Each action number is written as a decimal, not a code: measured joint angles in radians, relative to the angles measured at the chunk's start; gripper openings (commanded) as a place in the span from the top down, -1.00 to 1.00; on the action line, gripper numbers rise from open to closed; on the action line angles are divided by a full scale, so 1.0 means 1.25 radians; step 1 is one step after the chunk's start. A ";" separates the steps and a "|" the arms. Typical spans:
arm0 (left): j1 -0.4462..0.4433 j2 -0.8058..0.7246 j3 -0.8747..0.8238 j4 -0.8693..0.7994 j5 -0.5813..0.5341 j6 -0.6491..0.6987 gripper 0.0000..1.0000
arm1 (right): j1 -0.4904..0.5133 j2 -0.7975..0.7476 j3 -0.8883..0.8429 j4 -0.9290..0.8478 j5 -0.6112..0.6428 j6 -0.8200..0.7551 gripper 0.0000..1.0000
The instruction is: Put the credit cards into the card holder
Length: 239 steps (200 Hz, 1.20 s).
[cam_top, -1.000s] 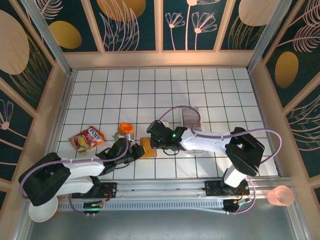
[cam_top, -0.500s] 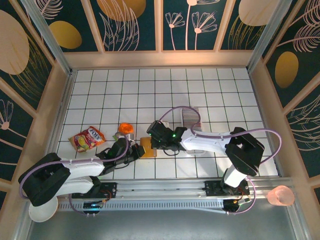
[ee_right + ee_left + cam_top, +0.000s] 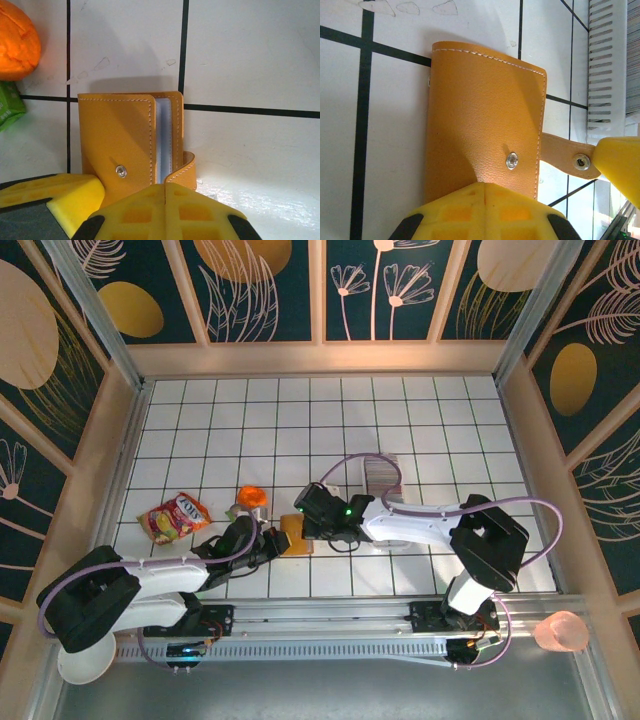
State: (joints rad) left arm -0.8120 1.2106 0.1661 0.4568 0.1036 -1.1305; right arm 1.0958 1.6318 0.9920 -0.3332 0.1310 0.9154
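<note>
The tan card holder point(image 3: 293, 535) lies on the white tiles between both arms, its flap slightly ajar over a pale blue inside point(image 3: 162, 135). My left gripper point(image 3: 485, 197) is shut, its tips resting on the holder's cover point(image 3: 485, 120) near the snap. My right gripper point(image 3: 165, 197) is shut at the holder's open edge, where the clasp tab point(image 3: 186, 169) curls up into its tips. In the left wrist view the clasp tab point(image 3: 565, 157) ends under a right finger point(image 3: 620, 160). The credit cards point(image 3: 383, 478) stand as grey stripes behind the right arm.
A clear tray point(image 3: 383, 462) holds the cards. A red-yellow snack packet point(image 3: 175, 517) lies at the left, with an orange object point(image 3: 251, 497) and a green item point(image 3: 235, 510) just behind the left gripper. A white bowl point(image 3: 75, 665) and a pink cup point(image 3: 562, 632) sit off the tiles.
My right gripper has closed further at the holder. Nothing else has visibly moved.
</note>
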 measured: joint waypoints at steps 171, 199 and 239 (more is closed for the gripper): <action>0.000 -0.007 0.000 -0.010 0.000 0.000 1.00 | -0.001 0.049 -0.047 0.210 -0.127 0.030 1.00; 0.000 -0.007 0.000 -0.010 0.000 0.000 1.00 | -0.001 0.056 -0.047 0.211 -0.126 0.030 1.00; 0.000 -0.007 0.000 -0.009 0.000 0.000 1.00 | -0.001 0.066 -0.046 0.216 -0.124 0.030 1.00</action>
State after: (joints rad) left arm -0.8120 1.2018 0.1661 0.4450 0.1040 -1.1301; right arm 1.0950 1.7142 0.9340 -0.0631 -0.0238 0.9531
